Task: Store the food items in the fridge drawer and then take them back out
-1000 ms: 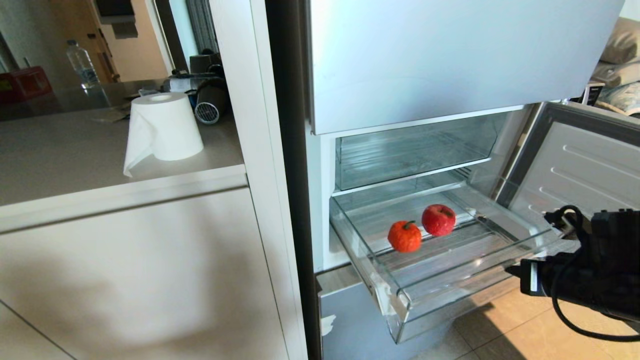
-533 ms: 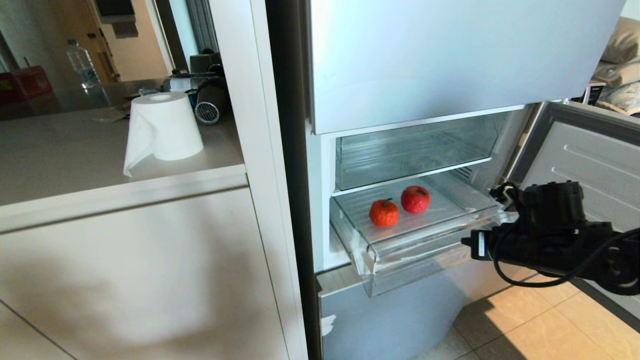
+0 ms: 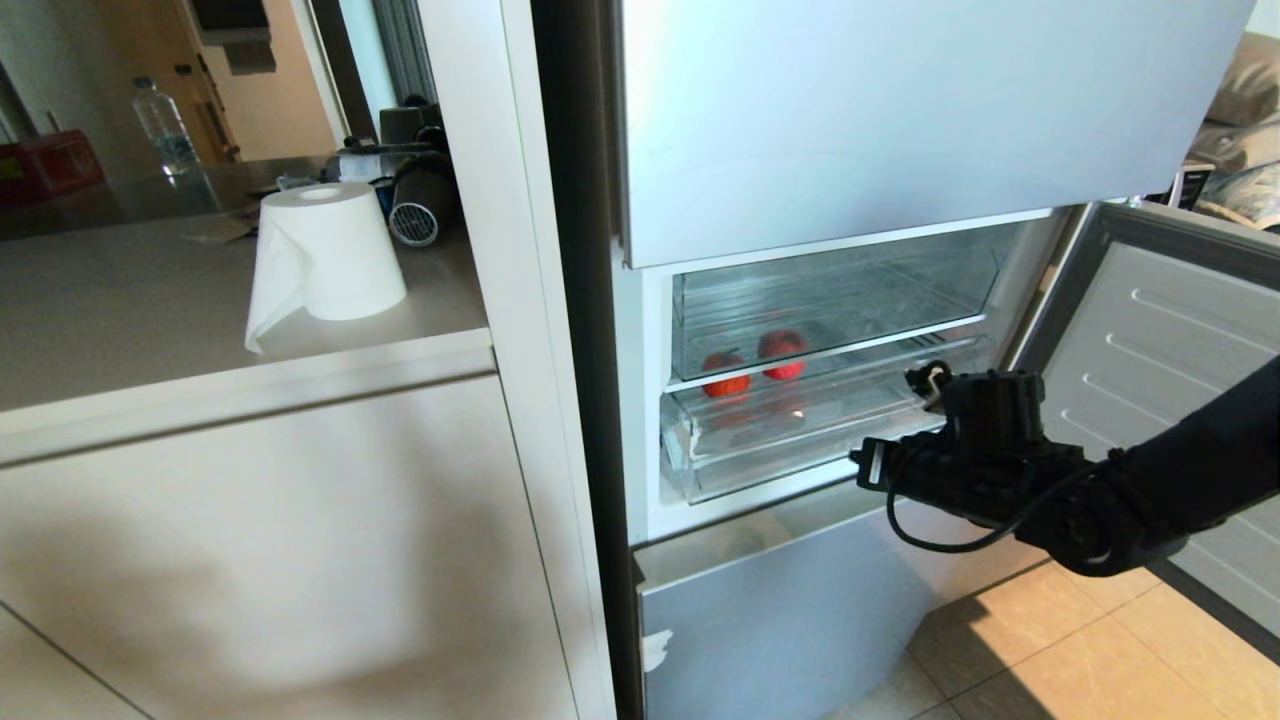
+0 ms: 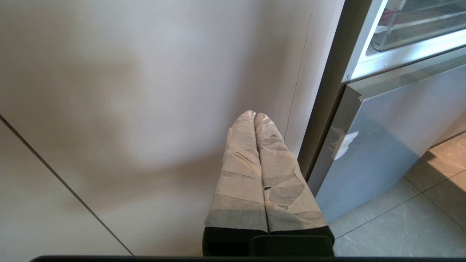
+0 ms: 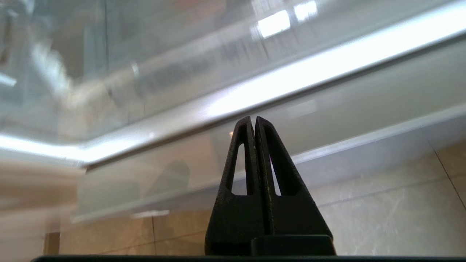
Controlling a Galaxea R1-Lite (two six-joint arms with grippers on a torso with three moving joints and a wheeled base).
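Sitting far inside the wide clear plastic fridge drawer (image 3: 800, 440), beyond the jaws, the bumpy orange-red tangerine (image 3: 727, 376) and smooth red apple (image 3: 781, 355) lie side by side; the right gripper (image 5: 254, 122), jaws clenched empty, meets the drawer's front lip, while the left gripper (image 4: 255, 115) hangs pressed together beside the white cabinet panel (image 4: 145, 91)

Right claw (image 5: 255, 122) pinched closed, arm outstretched — left claw (image 4: 255, 116) closed too, parked low.

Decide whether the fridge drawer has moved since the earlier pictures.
Yes. The drawer has slid back into the fridge, its front now nearly level with the shelf above, pushed by the shut right pincer.
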